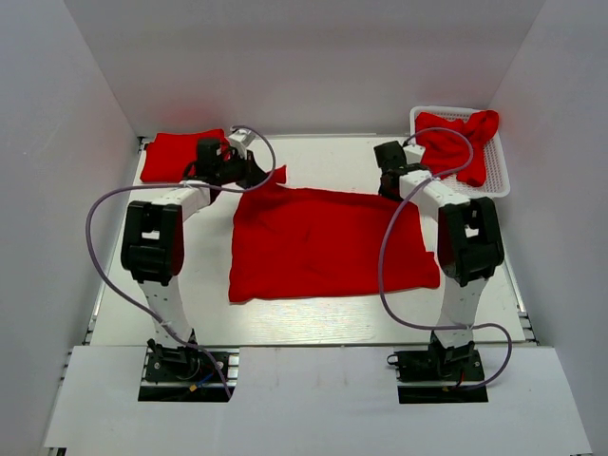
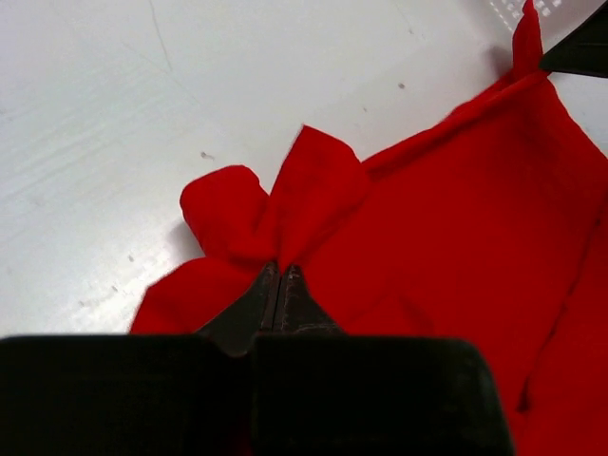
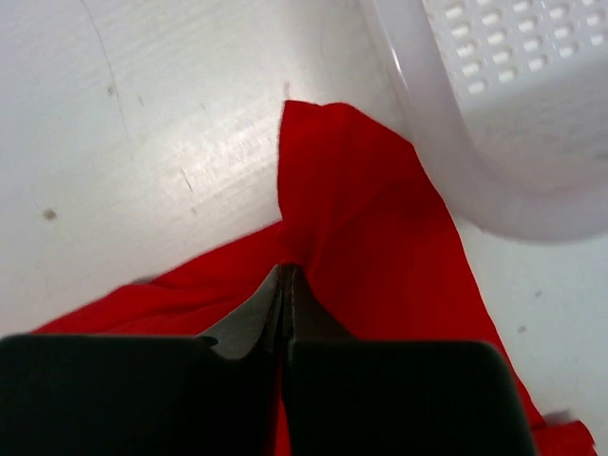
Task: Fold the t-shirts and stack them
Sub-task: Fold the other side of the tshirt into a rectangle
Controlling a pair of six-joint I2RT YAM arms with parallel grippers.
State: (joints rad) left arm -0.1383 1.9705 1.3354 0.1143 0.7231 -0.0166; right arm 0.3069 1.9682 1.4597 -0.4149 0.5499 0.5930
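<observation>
A bright red t-shirt point(image 1: 323, 242) lies spread across the middle of the table. My left gripper point(image 1: 255, 173) is shut on its far left corner, where the cloth point(image 2: 285, 214) bunches up just past the fingertips point(image 2: 281, 271). My right gripper point(image 1: 388, 186) is shut on the far right corner, pinching a peak of fabric point(image 3: 351, 209) next to the basket wall. A folded red t-shirt point(image 1: 176, 155) lies at the far left. Another crumpled red t-shirt point(image 1: 461, 142) sits in the white basket point(image 1: 498, 182).
The white mesh basket point(image 3: 494, 104) stands at the far right corner, very close to my right gripper. White walls close the table in at the back and both sides. Purple cables loop off both arms.
</observation>
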